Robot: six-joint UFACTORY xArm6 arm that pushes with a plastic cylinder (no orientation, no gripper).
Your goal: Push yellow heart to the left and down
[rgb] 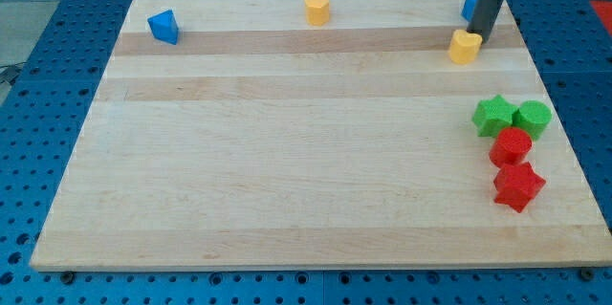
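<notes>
Your view: red star block (518, 186), red round block (511, 145), green star block (494, 116) and green block (533, 118) sit well below my tip | yellow heart (466, 46) touches my tip (475, 38) at its lower-left; no pincer, just a bare rod | board (287, 181) lies open left and down | yellow block (317, 8), blue triangle block (163, 27) far left; blue block (470, 6) behind rod.
</notes>
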